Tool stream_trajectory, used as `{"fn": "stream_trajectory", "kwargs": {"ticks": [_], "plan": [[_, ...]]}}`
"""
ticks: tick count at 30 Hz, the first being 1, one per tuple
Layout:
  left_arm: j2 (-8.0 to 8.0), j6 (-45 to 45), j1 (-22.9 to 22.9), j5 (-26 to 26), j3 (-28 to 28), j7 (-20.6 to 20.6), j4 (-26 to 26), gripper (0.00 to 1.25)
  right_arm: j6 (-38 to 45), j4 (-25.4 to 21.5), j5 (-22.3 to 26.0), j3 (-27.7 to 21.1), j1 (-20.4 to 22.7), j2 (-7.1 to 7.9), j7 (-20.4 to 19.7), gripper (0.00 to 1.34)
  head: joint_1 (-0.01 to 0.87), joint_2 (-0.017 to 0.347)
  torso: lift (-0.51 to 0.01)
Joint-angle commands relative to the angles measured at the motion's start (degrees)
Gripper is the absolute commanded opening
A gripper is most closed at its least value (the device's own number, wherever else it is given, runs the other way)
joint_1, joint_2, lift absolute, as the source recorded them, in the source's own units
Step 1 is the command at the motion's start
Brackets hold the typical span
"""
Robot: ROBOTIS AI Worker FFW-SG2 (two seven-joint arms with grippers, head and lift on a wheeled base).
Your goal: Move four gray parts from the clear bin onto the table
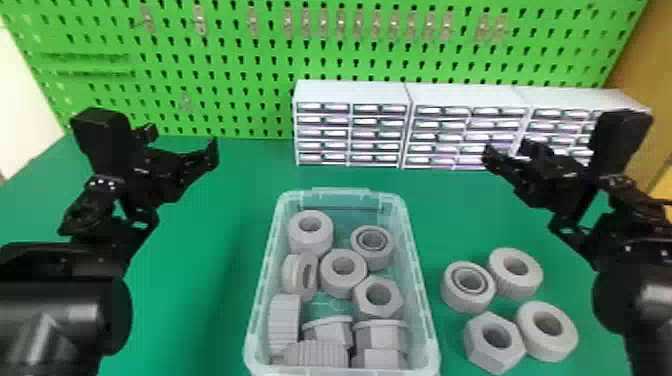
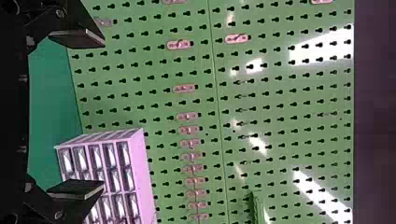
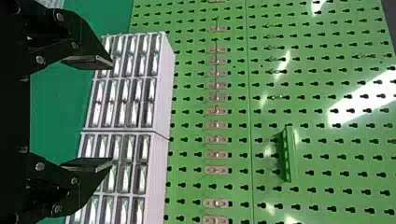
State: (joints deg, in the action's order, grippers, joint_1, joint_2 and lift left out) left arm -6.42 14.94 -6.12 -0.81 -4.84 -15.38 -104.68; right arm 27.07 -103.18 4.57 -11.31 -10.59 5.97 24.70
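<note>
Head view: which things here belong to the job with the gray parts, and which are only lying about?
For the job:
- clear bin
- gray parts inside it
- gray hex nut and three gray rings beside it
- table
- left gripper, right gripper, both open

Only around:
- small-drawer cabinets
- green pegboard

Grn pegboard (image 1: 235, 107) stands at back w/ a row of metal clips (image 1: 358, 24); wht small-parts drawer cabs (image 1: 352, 91) sit side by side in front; grn bracket (image 3: 291, 156) sticks out from board.
</note>
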Motion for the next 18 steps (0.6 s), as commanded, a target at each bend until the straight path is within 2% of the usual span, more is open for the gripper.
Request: {"fn": "stream_trajectory", "kwargs": {"ticks": [1,18], "plan": [[0.0,0.0,0.05,-0.16,-0.09,0.0,0.0,1.04,0.0,0.0,0.0,0.15,0.04,0.09,0.0,0.82,0.678,0.034,-0.05],[-0.18,0.0,0.05,-0.16,0.0,0.0,0.0,1.04,0.09,-0.26,0.27,0.24,0.13,0.45,0.0,0.82,0.678,0.034,-0.05]]}}
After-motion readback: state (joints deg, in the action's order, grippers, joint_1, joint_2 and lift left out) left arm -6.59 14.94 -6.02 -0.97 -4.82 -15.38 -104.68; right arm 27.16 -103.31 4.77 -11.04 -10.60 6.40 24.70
